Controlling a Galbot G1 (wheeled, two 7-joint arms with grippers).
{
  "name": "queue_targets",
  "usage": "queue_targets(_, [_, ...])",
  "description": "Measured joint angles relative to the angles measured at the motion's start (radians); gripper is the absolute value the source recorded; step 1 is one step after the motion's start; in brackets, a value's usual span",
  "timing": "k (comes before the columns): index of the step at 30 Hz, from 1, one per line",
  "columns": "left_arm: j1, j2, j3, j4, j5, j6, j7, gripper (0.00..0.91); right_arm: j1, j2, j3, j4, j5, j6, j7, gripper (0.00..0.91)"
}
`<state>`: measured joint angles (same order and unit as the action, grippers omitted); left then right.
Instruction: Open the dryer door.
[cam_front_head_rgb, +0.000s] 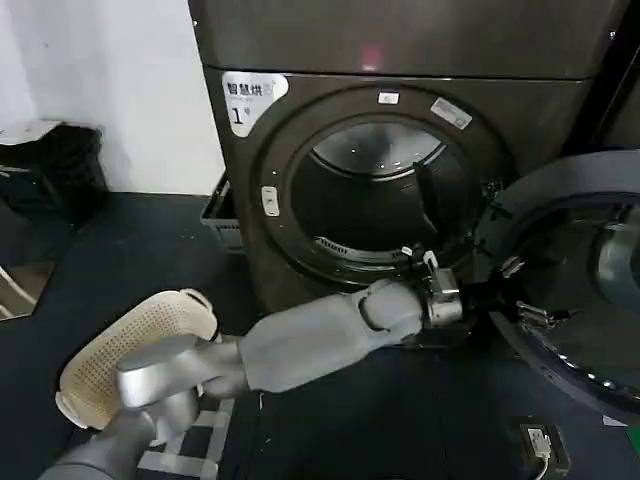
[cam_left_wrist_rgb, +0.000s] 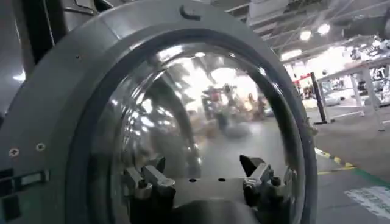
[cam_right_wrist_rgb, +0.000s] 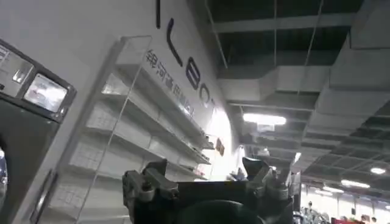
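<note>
The dryer (cam_front_head_rgb: 400, 170) stands dark and tall against the wall, its round mouth bare and the drum (cam_front_head_rgb: 375, 200) behind it open to the room; I can make out nothing lying inside, though the hollow is dim. The dryer door (cam_front_head_rgb: 580, 290) has swung well out to the right on its hinge side, hanging open with its inner face and domed glass turned toward the room, so the job looks all but finished.

The left arm (cam_front_head_rgb: 320, 345) reaches long across the dark floor (cam_front_head_rgb: 120, 250) from the lower left, which I take to be the reach needed to carry the door outward along its arc. Its left gripper (cam_front_head_rgb: 455, 300) sits right at the door's inner edge, to the lower right of the drum opening. In the left wrist view the left gripper's jaws stand apart with nothing between them, close up against the door's glass bowl (cam_left_wrist_rgb: 201, 115), more pushing than holding, I would judge.

The right gripper (cam_right_wrist_rgb: 207, 189) is raised and pointed up toward wall shelves (cam_right_wrist_rgb: 134, 128) and ceiling, jaws apart and empty, apparently waiting.

Behind the arm's elbow a cream perforated basket (cam_front_head_rgb: 135, 350) stands upright on the floor; its contents I cannot tell.
</note>
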<state>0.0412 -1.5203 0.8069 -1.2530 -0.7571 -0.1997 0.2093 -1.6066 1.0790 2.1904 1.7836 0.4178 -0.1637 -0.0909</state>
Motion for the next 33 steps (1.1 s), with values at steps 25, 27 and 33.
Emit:
queue_targets(25, [0.077,0.271,-0.003,-0.116,0.011,-0.416,0.029,0.907,0.020,-0.044,0.048,-0.009,-0.012,0.001,0.013,0.907])
queue_targets(27, [0.098,0.342,-0.011,-0.172,0.013,-0.430,0.029,0.907,0.021,-0.044,0.053,-0.005,-0.010,-0.001,0.012,0.907])
queue_targets(33, [0.118,0.573,-0.018,-0.321,-0.019,-0.382,0.063,0.907,0.031,-0.056,0.068,0.005,-0.007,-0.009,0.009,0.907])
